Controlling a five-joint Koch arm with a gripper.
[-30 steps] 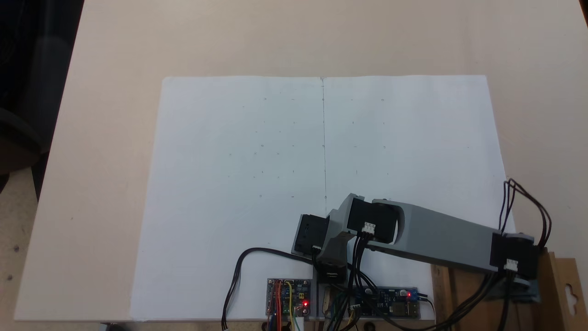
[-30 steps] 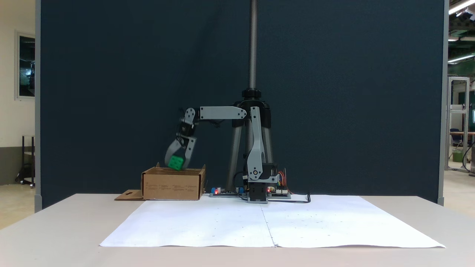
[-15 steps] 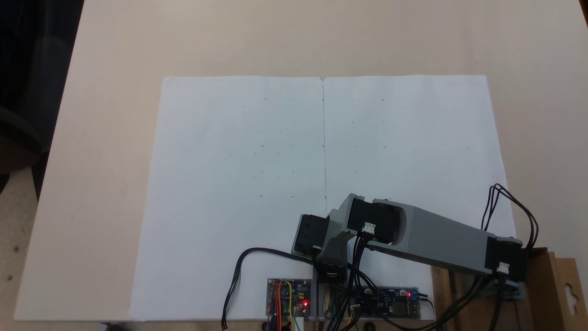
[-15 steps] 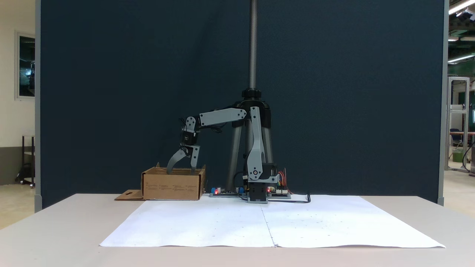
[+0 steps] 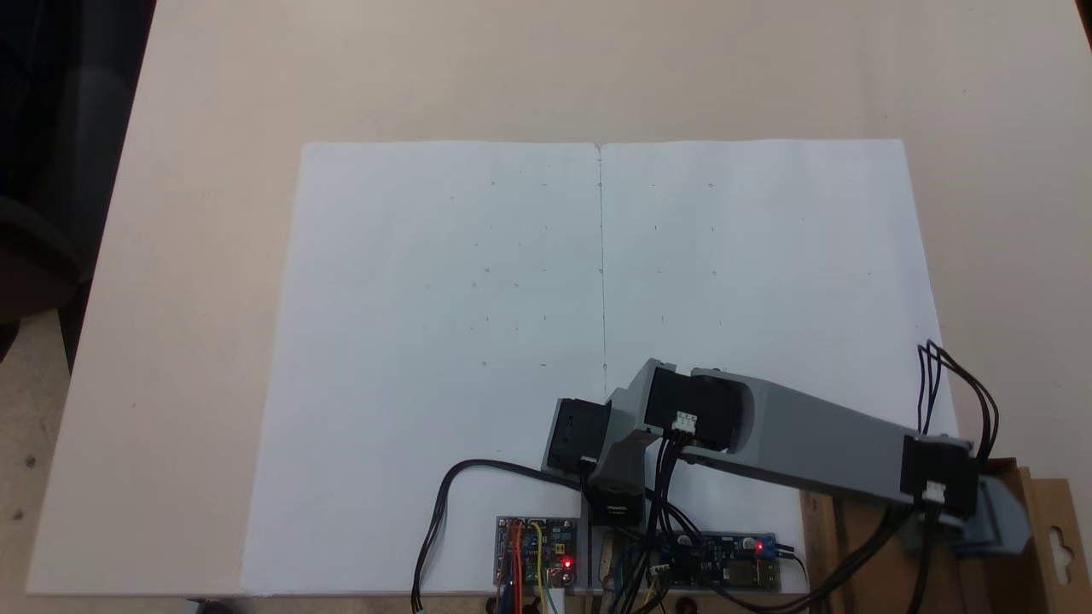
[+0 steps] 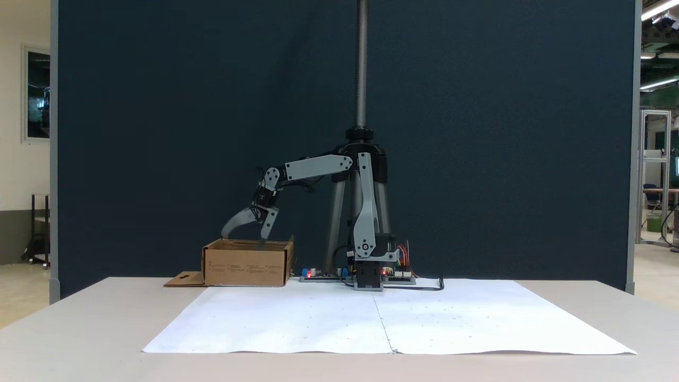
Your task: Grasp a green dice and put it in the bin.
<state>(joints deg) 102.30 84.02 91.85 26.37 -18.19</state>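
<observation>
Arm parked over the box with nothing in its claw

From the front, the gripper (image 6: 245, 234) hangs just above the bin (image 6: 247, 262) with its jaws partly open and empty, so I'd guess the drop is done. I can't spot the green dice anywhere, so it's probably down behind the cardboard walls. The bin sits beside the arm's base, on a corner of the white paper (image 5: 546, 281), likely for an easy reach. No readable writing; box print and circuit boards (image 5: 536, 550) are too small.

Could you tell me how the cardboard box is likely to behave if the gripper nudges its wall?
The cardboard box looks light and would probably slide on the smooth table. Low and wide, it seems unlikely to tip. Its thin walls may flex.
</observation>
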